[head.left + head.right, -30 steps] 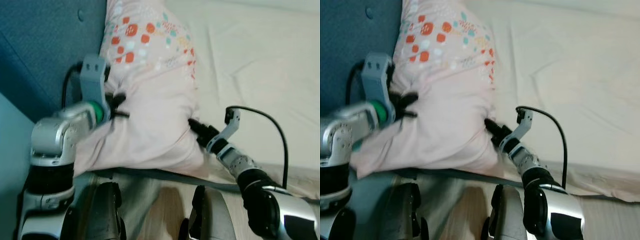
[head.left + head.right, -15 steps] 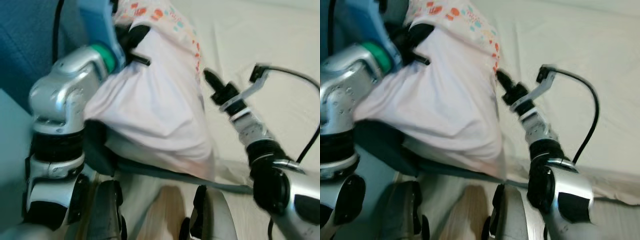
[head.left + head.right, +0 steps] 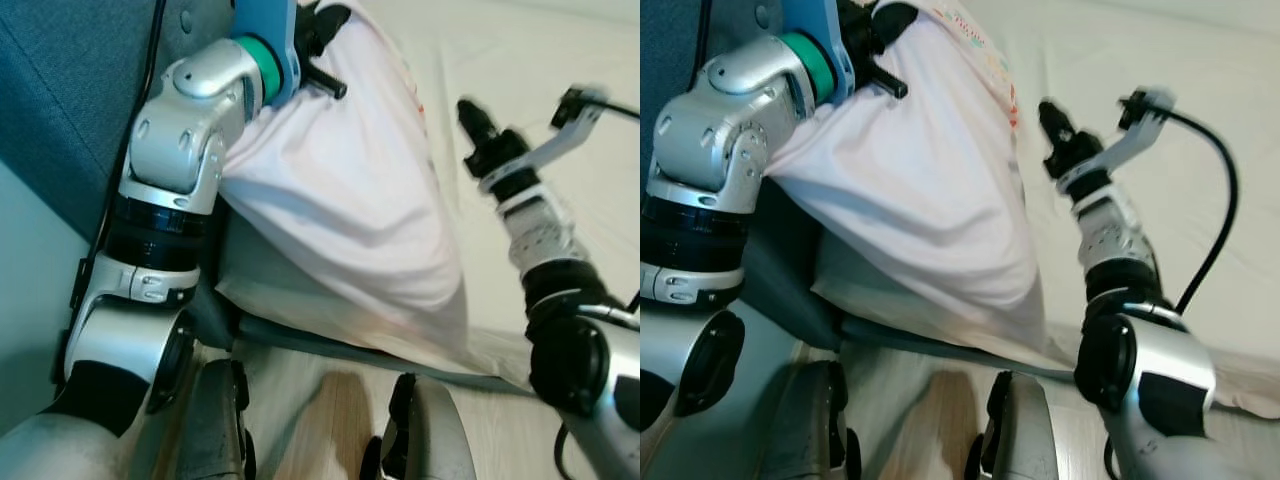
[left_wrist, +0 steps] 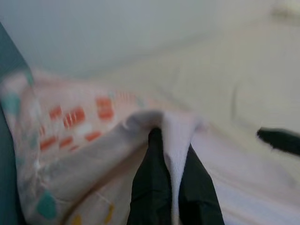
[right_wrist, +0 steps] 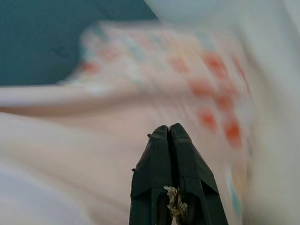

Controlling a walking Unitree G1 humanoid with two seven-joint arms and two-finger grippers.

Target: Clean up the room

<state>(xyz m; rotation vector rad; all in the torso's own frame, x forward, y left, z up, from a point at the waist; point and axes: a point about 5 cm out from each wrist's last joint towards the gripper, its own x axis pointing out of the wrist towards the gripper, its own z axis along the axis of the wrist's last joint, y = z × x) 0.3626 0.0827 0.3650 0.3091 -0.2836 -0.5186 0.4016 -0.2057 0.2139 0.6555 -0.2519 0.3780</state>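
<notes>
Left wrist view shows the left tool (image 4: 171, 187) clenched on a fold of the soft, light pink pillow (image 3: 340, 210) hanging limp over the bed (image 3: 560, 60), best gripped by bunched fabric, while the right tool (image 5: 171, 133), pressed closed, holds nothing

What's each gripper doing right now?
Left gripper: closed on a fold of the pink pillow, lifting it off the bed.
Right gripper: closed, holding nothing, beside the pillow.

text: none legible | labels: none | pillow (image 3: 350, 210) print: dots, seemingly no lettering
</notes>
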